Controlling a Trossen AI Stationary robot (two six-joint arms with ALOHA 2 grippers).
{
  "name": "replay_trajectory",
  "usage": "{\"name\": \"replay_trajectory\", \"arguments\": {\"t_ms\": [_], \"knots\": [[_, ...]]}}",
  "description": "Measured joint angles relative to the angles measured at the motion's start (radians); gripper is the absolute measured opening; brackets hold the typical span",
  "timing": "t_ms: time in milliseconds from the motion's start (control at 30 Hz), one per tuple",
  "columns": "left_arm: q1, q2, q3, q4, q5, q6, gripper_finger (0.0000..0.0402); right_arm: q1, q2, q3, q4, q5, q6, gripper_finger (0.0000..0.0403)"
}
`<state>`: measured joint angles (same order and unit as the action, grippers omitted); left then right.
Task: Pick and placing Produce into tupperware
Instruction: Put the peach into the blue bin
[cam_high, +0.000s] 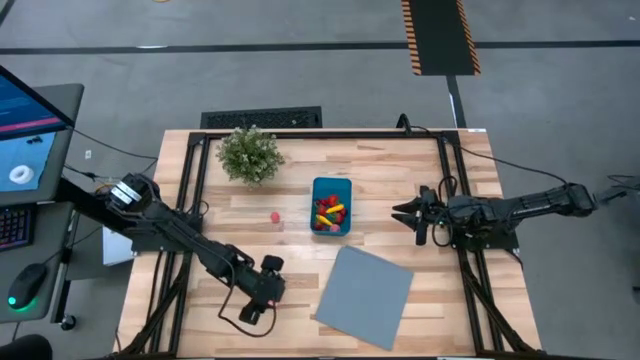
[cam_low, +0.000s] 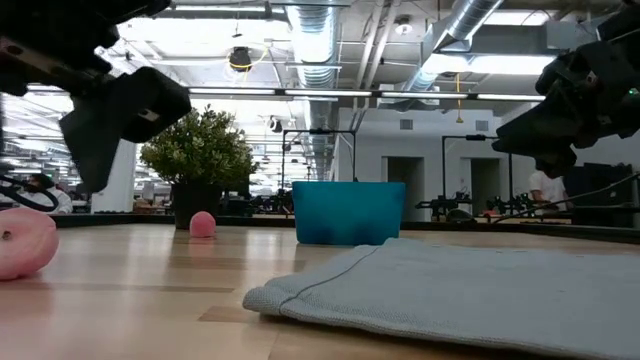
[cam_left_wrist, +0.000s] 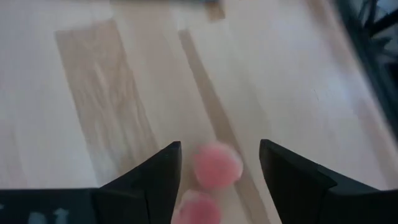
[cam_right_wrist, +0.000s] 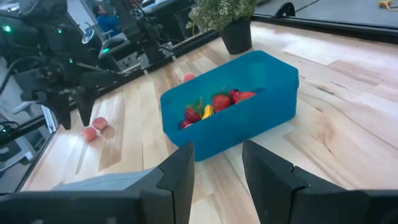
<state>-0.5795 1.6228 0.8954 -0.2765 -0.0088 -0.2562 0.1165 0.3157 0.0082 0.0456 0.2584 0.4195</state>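
Observation:
The teal tub (cam_high: 331, 205) stands mid-table and holds red, yellow and pink toy pieces (cam_right_wrist: 211, 106). One pink round piece (cam_high: 275, 216) lies on the wood to the left of the tub. Two more pink pieces (cam_left_wrist: 216, 165) (cam_left_wrist: 198, 208) lie near the table's near edge, below my left gripper (cam_left_wrist: 221, 155). That gripper is open and hovers above them (cam_right_wrist: 93, 129), a finger on either side, touching neither. My right gripper (cam_high: 397, 212) is open and waits level, just right of the tub (cam_right_wrist: 230, 112).
A bushy potted plant (cam_high: 249, 153) stands at the far side, left of the tub. A flat grey-blue sheet (cam_high: 365, 295) lies toward the near right, between the two grippers. Black frame rails (cam_high: 190, 200) run along the table's left and right sides.

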Motion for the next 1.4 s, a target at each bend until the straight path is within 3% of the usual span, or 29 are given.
{"name": "replay_trajectory", "arguments": {"t_ms": [100,400,733,967,1200,1400], "knots": [[-0.010,0.001,0.000,-0.064,-0.035,-0.018,0.0211,0.001,0.000,0.000,0.000,0.000,0.000,0.0159],[-0.025,0.001,0.000,-0.024,-0.072,-0.042,0.0213,0.001,0.000,0.000,0.000,0.000,0.000,0.0159],[-0.028,0.082,0.001,-0.016,0.001,-0.067,0.0213,0.001,0.000,0.000,0.000,0.000,0.012,0.0159],[-0.028,0.100,0.015,-0.003,-0.020,-0.090,0.0211,0.001,0.006,0.000,0.000,-0.001,0.019,0.0159],[-0.023,0.099,0.015,0.002,-0.023,-0.106,0.0188,0.001,0.011,0.000,0.000,0.000,0.026,0.0159],[-0.020,0.107,0.015,0.004,-0.032,-0.108,0.0136,0.001,0.012,0.000,0.000,0.000,0.026,0.0159]]}}
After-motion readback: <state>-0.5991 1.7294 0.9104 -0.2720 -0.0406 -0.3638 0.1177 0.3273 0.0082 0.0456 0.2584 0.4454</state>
